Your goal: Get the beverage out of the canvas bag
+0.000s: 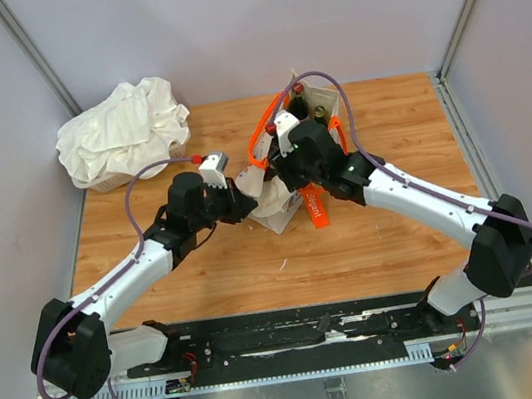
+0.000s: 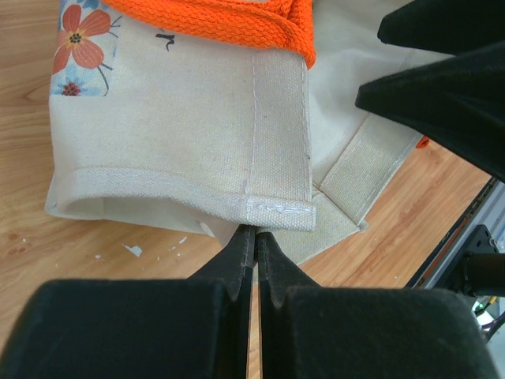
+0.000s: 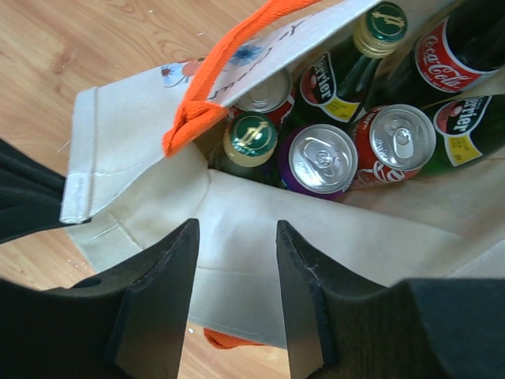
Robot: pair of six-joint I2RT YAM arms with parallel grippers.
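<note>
The cream canvas bag (image 1: 274, 204) with orange handles (image 3: 207, 110) stands mid-table, its mouth open. Inside it I see several beverages: a purple can (image 3: 322, 160), a red cola can (image 3: 398, 140), green bottles (image 3: 251, 136) and a cola bottle (image 3: 442, 59). My left gripper (image 2: 254, 230) is shut on the bag's hemmed rim corner (image 2: 276, 212). My right gripper (image 3: 237, 229) hangs open just over the bag's near wall (image 3: 260, 237), short of the cans, with nothing between its fingers.
A crumpled white cloth bundle (image 1: 124, 131) lies at the back left of the wooden table (image 1: 206, 270). Grey walls enclose the back and both sides. One orange tag (image 1: 316, 208) hangs out on the bag's near side.
</note>
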